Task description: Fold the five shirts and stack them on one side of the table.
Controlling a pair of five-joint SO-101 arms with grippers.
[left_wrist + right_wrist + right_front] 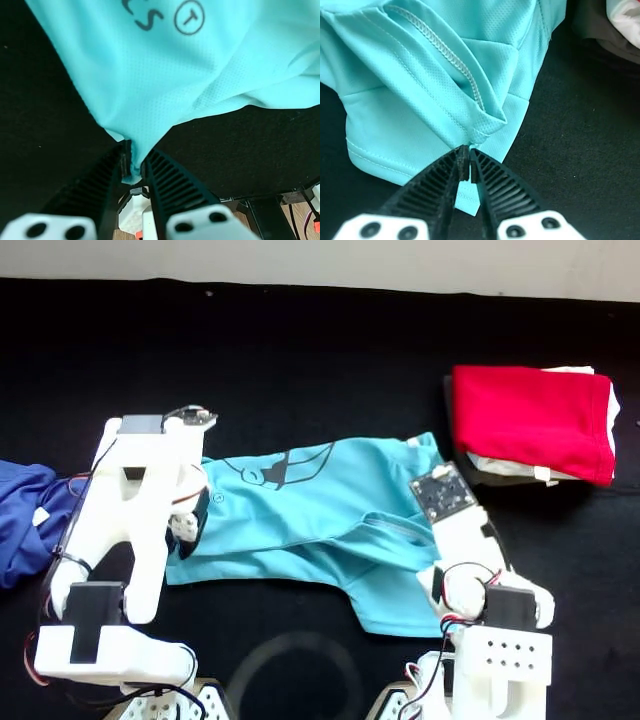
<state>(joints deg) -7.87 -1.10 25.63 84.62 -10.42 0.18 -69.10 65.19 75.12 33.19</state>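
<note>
Left gripper (133, 162) and right gripper (466, 167) each pinch an edge of the teal shirt (320, 505) near the tabletop (300, 360) front; fold in hand, next likely let go of both edges.

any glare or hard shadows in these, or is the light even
High view: flat, even light, the white left arm bright against the black table, no hard shadows. Left wrist view: the teal shirt evenly lit, soft shade under its fold. Right wrist view: gentle shadows along the seam folds, no glare.
</note>
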